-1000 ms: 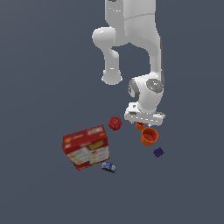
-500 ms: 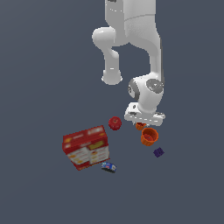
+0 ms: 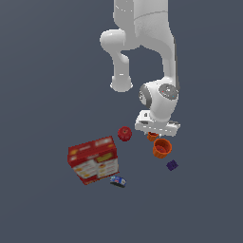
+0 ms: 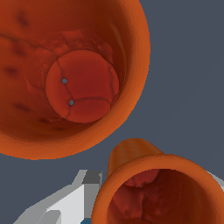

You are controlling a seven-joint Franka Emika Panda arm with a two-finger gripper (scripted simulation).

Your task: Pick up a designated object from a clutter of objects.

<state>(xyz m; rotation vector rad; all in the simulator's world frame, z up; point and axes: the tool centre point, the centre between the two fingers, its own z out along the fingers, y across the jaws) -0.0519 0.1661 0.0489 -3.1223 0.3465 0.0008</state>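
Observation:
The smaller orange cup (image 4: 162,192) stands upright between my gripper's (image 4: 144,189) grey fingers (image 4: 72,201), which press its sides from both flanks. In the exterior view only a bit of this cup (image 3: 152,137) shows under the gripper (image 3: 153,133). The larger orange cup (image 3: 161,148) stands right beside it, close to the gripper, and its open mouth (image 4: 74,74) fills much of the wrist view. The blue cup is hidden, apart perhaps from a blue sliver at the wrist view's edge.
A red round fruit (image 3: 125,133) lies at the exterior view's left of the gripper. A red-and-white printed box (image 3: 94,159) lies further left, with a small blue tin (image 3: 117,181) beside it. A tiny purple block (image 3: 172,164) sits by the larger cup.

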